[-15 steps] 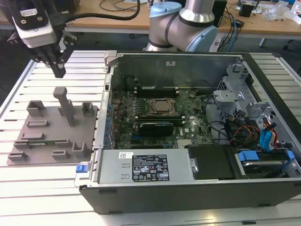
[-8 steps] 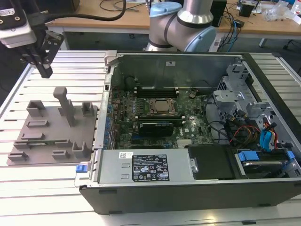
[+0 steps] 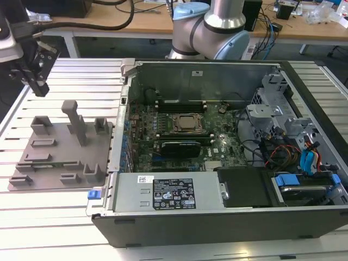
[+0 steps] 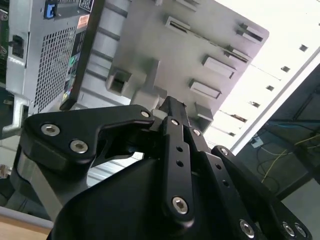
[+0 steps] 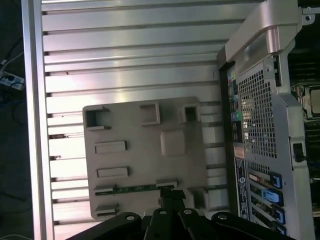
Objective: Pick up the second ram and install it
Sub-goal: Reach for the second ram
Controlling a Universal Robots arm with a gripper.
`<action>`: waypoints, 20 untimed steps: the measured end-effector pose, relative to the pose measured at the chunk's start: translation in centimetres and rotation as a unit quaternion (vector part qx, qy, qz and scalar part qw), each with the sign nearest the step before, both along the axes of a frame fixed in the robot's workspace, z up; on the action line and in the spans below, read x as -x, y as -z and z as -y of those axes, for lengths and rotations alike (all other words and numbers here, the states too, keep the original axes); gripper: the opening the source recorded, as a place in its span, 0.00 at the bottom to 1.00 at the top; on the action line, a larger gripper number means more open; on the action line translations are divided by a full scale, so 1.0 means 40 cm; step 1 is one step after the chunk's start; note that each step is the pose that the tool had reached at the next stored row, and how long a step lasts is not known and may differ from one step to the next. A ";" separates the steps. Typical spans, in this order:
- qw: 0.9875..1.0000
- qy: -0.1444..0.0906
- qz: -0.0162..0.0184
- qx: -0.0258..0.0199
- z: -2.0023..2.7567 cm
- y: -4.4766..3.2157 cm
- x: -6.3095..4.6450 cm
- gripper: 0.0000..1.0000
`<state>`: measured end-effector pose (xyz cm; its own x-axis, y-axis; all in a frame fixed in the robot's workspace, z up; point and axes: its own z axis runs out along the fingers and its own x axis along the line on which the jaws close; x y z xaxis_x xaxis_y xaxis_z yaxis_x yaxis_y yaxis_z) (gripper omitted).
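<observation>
Exterior view shows the gripper hanging in the air over the far corner of the ribbed metal table on the exterior view's left, well above the grey holder plate and touching nothing. Its jaws appear to be together, with nothing held between them; both wrist views show the dark fingers meeting at one narrow tip. The second ram shows in the first wrist view as a thin green stick lying lengthwise in a slot of the holder plate, close to the plate's edge opposite its row of three upright blocks, with one end toward the side of the plate that faces the computer case. The plate lies flat on the table, just beside the case's rear panel, on the exterior view's left of it. The case lies on its side with its cover off, and the motherboard with its CPU socket is exposed inside. The robot arm stands beyond the case's far wall.
</observation>
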<state>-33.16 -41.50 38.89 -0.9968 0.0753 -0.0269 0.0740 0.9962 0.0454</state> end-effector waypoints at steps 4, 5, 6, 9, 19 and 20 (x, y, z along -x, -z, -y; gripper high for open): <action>1.000 0.000 0.000 0.000 0.043 0.032 0.009 0.10; 1.000 0.000 0.000 0.000 0.048 0.039 0.009 0.10; 1.000 0.000 0.000 0.000 0.050 0.043 0.010 0.10; 1.000 0.000 0.000 0.000 0.052 0.066 0.043 0.10; 1.000 0.000 0.000 0.000 0.056 0.069 0.059 0.10; 1.000 0.000 0.000 0.000 0.056 0.069 0.059 0.10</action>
<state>-35.50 -43.74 36.11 -0.9968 0.0753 -0.0268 0.0740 0.9962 0.0453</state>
